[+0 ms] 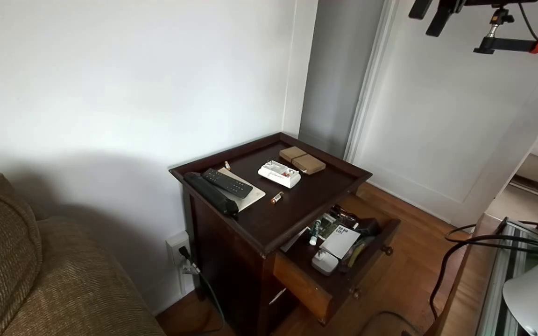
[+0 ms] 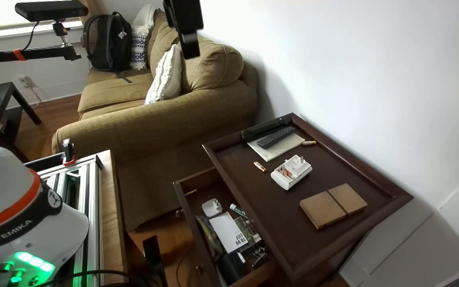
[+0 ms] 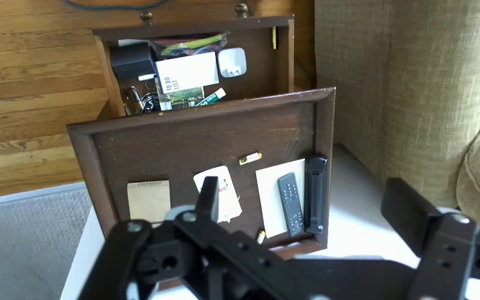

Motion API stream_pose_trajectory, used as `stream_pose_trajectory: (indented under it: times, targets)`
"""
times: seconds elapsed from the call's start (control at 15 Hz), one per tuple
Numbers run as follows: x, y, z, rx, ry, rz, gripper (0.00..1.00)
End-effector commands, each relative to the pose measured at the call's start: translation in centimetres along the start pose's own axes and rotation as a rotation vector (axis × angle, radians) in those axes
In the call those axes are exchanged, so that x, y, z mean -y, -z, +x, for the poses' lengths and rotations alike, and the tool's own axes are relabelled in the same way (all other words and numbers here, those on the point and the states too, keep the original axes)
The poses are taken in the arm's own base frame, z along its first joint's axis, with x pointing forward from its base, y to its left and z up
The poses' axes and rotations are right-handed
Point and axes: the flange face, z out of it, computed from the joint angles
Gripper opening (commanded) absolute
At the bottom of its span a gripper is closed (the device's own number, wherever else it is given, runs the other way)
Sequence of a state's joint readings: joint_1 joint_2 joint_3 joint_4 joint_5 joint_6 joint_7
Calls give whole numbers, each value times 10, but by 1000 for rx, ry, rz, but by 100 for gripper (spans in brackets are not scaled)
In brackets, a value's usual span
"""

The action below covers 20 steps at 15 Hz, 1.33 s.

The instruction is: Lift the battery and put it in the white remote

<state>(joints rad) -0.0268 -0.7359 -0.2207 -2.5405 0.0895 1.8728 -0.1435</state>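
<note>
Gripper jaws stand wide apart; at wrist-view center, one battery lies nearly left-to-right, the white remote slanting steeply toward lower right.

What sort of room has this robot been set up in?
Probably a living room in someone's home: a brown couch with a black backpack on it, and near its arm a dark wooden side table whose cluttered drawer stands open.

Open air above the white remote

White walls; wood floor; brown sofa; 1 dark nightstand
</note>
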Motion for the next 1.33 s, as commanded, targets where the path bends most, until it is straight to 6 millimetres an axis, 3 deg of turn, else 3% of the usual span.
stream_pose_trajectory:
  times: [0.0, 0.27, 0.47, 1.0, 1.07, 1.13, 1.27]
  targets:
    - [-18, -66, 32, -2, -97, 68, 100]
    - [-16, -134, 67, -47, -231, 90, 100]
    - [-4, -181, 86, -18, -329, 88, 100]
    - [19, -286, 115, 87, -527, -62, 100]
    - [20, -295, 117, 123, -491, -64, 100]
    - [20, -275, 107, 94, -490, -36, 100]
    - [21, -292, 110, 123, -483, -53, 100]
